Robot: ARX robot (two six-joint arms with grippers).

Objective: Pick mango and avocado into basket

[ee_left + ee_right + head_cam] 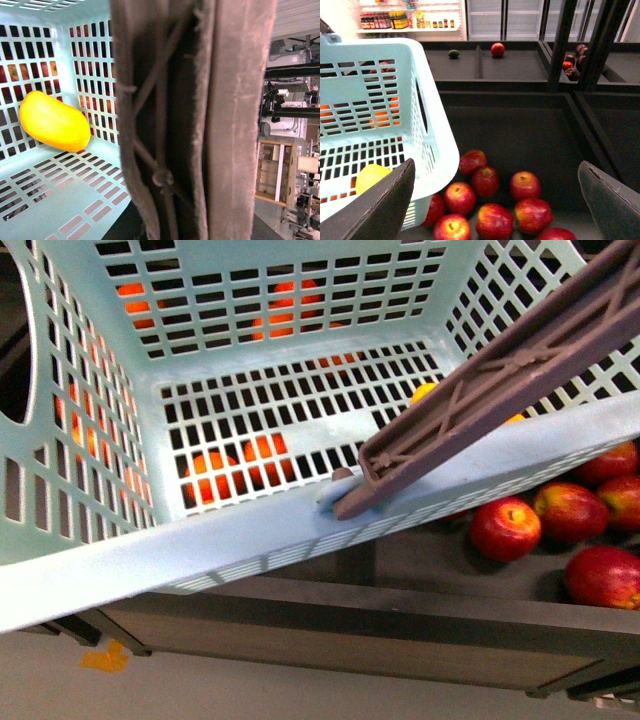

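Note:
The light aqua basket fills the front view, held up and tilted over the fruit bins. Its brown-grey handle crosses the right side. That handle blocks most of the left wrist view, and my left gripper is shut on it, fingers hidden. The yellow mango lies on the basket floor against a wall; it also shows through the slots. My right gripper hangs open beside the basket, above red apples. A small dark green avocado lies alone in a far bin.
Several red apples fill the dark bin under my right gripper, also seen at the front right. Oranges show through the basket floor. A dark upright post and bin dividers stand beyond, with one apple and dark fruits.

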